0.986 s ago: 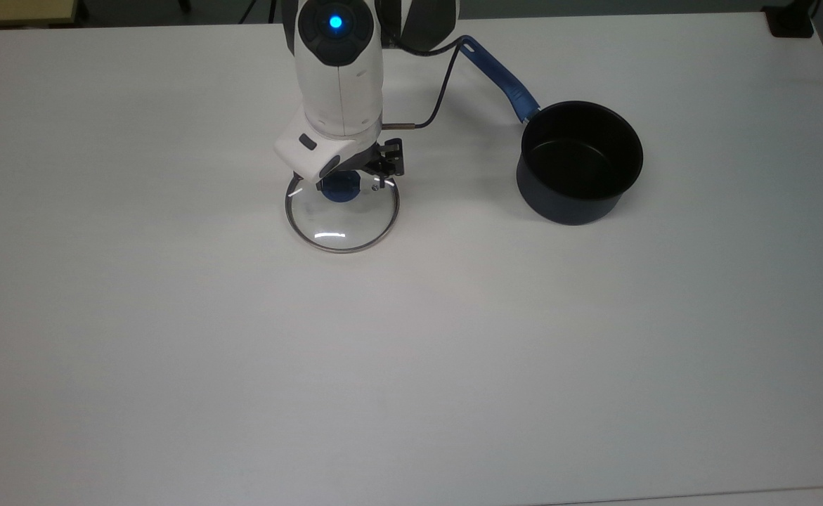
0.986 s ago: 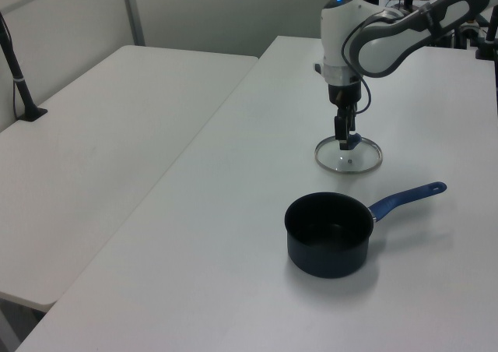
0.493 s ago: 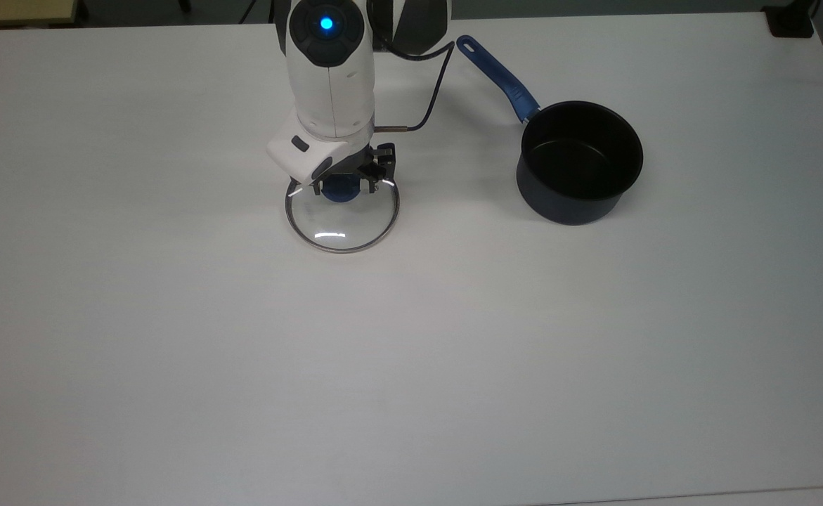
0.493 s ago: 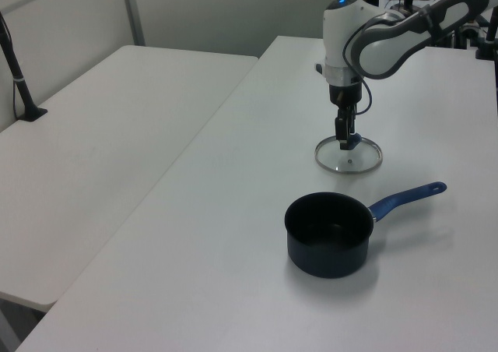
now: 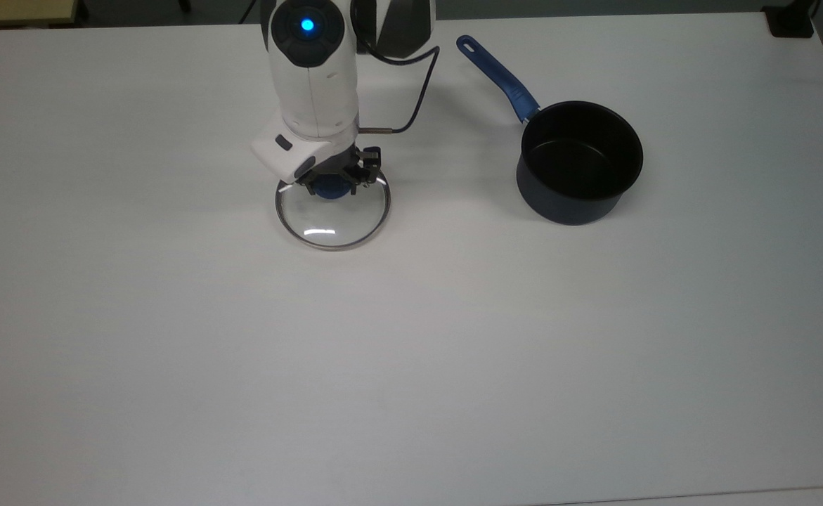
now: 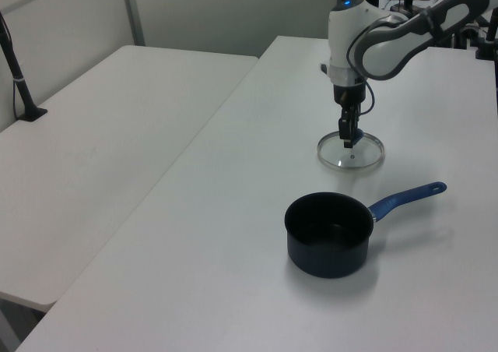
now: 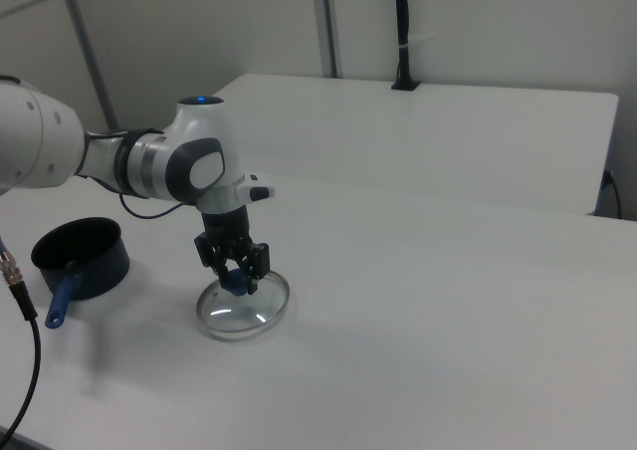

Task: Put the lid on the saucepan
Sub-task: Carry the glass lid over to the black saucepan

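A: Top view first: what is the table [image 5: 411, 365] like?

B: White, matte and plain, reaching almost to every edge of the picture. A dark strip of floor runs along the top, with a black block [image 5: 791, 21] at the table's far corner on the top view's right.

A: And the lid [image 5: 332, 211]?

B: It sits toward the top view's left of centre, glass with a steel rim, a bright glint on the dome. The end effector [image 5: 336, 181] is straight above it, fingers clenched on the blue knob [image 5: 332, 187]. Whether the rim touches the table or hangs just off it, I cannot tell.

A: Where is the saucepan [image 5: 580, 161]?

B: Well apart from the lid, toward the top view's right, upright, black inside. Its blue handle [image 5: 497, 76] points up and to the top view's left.

A: What does the left view add about the room?

B: A second white table [image 6: 101, 149] stands beside the first, a narrow gap between them, with a black post [image 6: 17, 75] clamped near its edge. Pale partition walls [image 6: 233, 13] stand behind. There the saucepan [image 6: 328, 234] is nearer the camera and the lid [image 6: 350, 149] farther back.

A: And the right view?

B: The same neighbouring table [image 7: 428, 131] behind, with the black post [image 7: 402, 32] rising from it, and panelled walls. The end effector [image 7: 236, 266] grips the lid [image 7: 244, 308]; the saucepan [image 7: 82, 259] stands off to the right view's left.
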